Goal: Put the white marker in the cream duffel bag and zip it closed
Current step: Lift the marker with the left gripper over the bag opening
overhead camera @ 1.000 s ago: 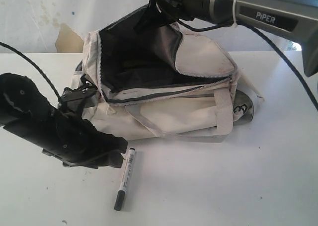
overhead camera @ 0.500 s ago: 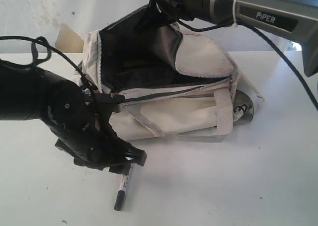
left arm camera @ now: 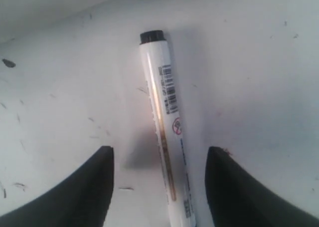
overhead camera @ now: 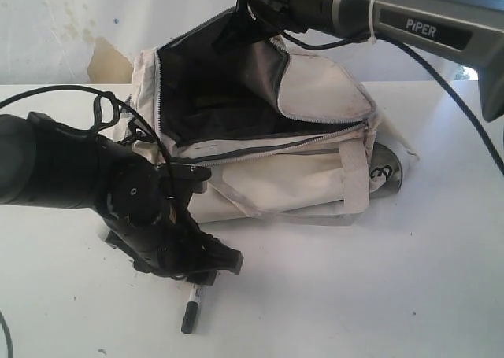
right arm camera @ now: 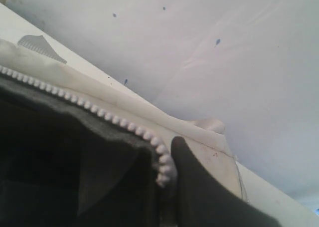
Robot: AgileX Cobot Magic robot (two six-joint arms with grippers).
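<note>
The white marker (overhead camera: 189,314) lies on the white table in front of the cream duffel bag (overhead camera: 283,181); only its dark cap end shows below my left gripper (overhead camera: 203,270). In the left wrist view the marker (left arm camera: 164,117) lies flat between the two black fingers of the left gripper (left arm camera: 160,153), which is open and touches nothing. My right gripper (overhead camera: 246,16) is shut on the raised edge of the bag's flap and holds it up, so the dark lining shows. In the right wrist view the right gripper (right arm camera: 167,159) pinches the zipper teeth and cream fabric (right arm camera: 124,114).
A grey disc (overhead camera: 386,171) marked with a 3 sticks out behind the bag's right end. The bag's grey handles (overhead camera: 236,197) hang down its front. Black cables (overhead camera: 441,83) trail from both arms. A pale wall stands close behind the bag.
My left arm has swung right and down from beside the marker to over it, so the open fingers now straddle its barrel. The right gripper and flap have not moved.
</note>
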